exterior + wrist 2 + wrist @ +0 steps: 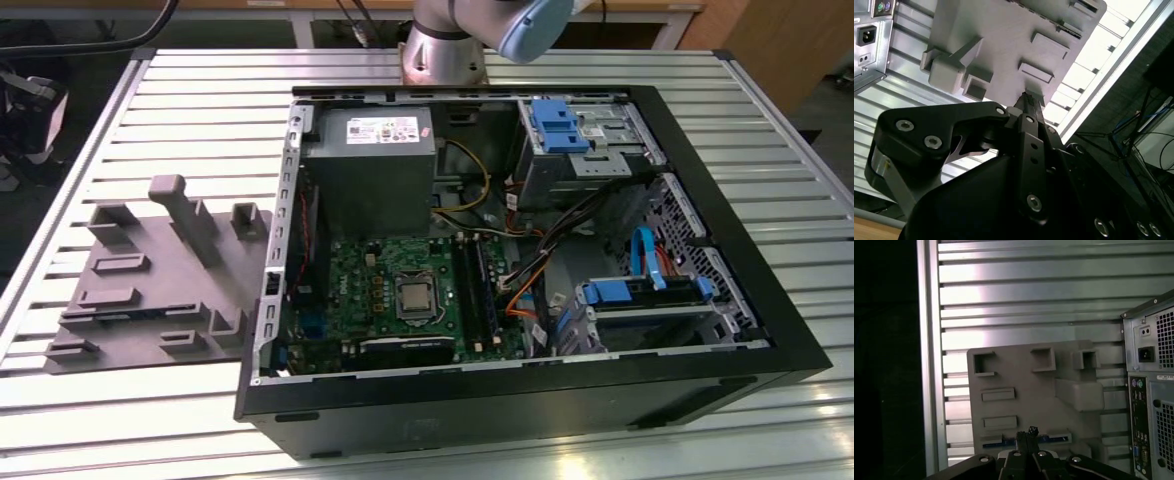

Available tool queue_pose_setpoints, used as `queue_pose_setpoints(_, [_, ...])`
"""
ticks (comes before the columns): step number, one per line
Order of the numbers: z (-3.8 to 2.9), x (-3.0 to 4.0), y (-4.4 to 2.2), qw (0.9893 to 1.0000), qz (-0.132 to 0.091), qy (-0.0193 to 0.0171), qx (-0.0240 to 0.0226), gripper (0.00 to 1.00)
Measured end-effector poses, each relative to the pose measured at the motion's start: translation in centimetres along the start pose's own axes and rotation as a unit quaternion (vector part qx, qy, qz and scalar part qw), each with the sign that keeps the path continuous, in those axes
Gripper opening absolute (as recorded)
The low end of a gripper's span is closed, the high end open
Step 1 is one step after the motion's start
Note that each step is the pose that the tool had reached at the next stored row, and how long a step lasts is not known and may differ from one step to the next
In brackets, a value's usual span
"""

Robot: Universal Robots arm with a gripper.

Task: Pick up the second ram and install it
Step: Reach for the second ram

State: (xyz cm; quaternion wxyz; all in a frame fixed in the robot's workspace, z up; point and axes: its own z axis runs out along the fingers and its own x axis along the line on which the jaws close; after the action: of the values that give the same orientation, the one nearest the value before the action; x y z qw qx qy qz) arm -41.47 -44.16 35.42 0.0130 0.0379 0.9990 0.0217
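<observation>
One pair of fingers [1023, 440] pressed together | over grey fixture [1019, 365] | second ram [1054, 439] lying in fixture slot

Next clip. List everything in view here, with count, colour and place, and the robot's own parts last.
table: one, silver slatted metal, under everything
computer case: one, black, open, lying on the table
motherboard: one, green, inside the case
power supply: one, grey, inside the case beside the motherboard
drive brackets: two, blue, inside the case toward the exterior view's right
cables: several, orange, yellow and blue, inside the case
fixture block: one, grey, with upright posts, at the exterior view's left of the case
second ram: apparently one, dark strip, lying in a fixture slot
arm: one, grey, behind the case
claw: one, black, shut, pointed at the fixture block
</observation>
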Motion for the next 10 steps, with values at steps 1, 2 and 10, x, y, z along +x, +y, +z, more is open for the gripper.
queue_pose_setpoints(1, [0.06, 0.03, -0.07, 1.0, 0.0, 0.0, 0.0, 0.11])
queue_pose_setpoints(2, [0.11, 0.05, -0.12, 1.0, 0.0, 0.0, 0.0, 0.11])
queue_pose_setpoints(10, [1.0, 0.21, -0.99, 1.0, 0.0, 0.0, 0.0, 0.11])
